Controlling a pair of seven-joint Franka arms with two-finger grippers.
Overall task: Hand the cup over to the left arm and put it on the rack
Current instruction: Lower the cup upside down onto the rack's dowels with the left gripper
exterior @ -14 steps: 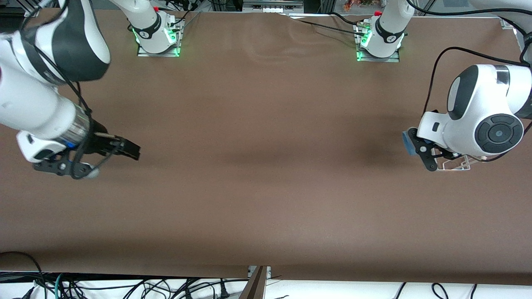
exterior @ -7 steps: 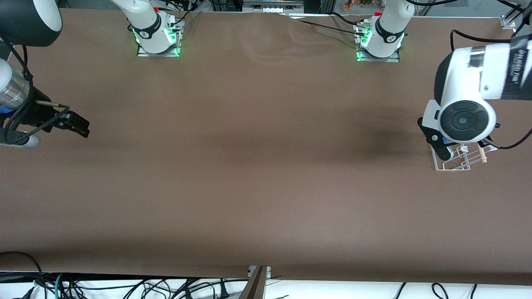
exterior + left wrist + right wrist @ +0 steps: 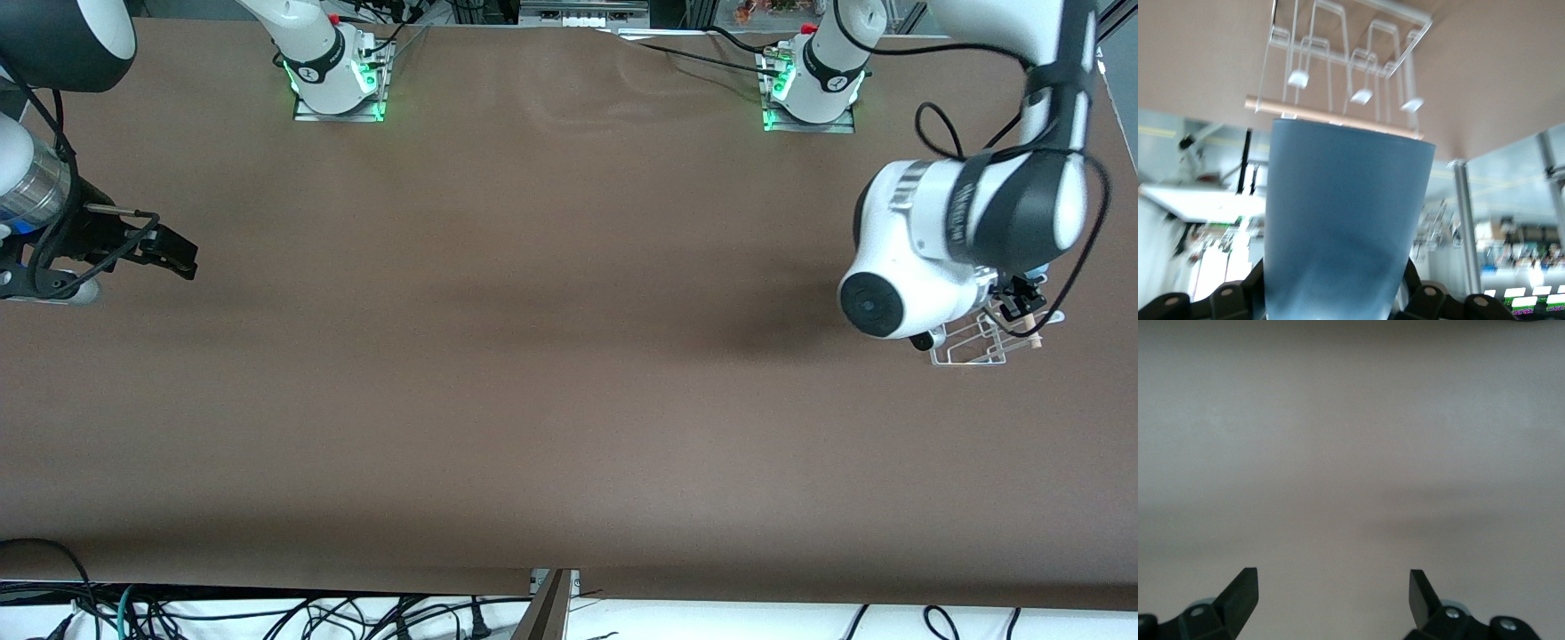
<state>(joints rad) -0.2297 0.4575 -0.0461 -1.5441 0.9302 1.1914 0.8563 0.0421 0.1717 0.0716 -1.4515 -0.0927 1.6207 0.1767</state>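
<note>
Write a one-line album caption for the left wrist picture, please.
Left gripper clamps a light-blue cup, its rim nearing the wire rack.

So that's one light-blue cup (image 3: 1345, 220), one wire drying rack (image 3: 978, 342), and two robot arms, each with one hand, on one desk (image 3: 533, 400).

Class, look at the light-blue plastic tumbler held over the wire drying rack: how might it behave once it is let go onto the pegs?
The light-blue plastic tumbler looks thin-walled and plain, so probably light and stiff. Its smooth tapered sides could slip in the left hand. On the clear wire drying rack, whose pegs are thin, it may wobble or tip unless seated squarely.
</note>
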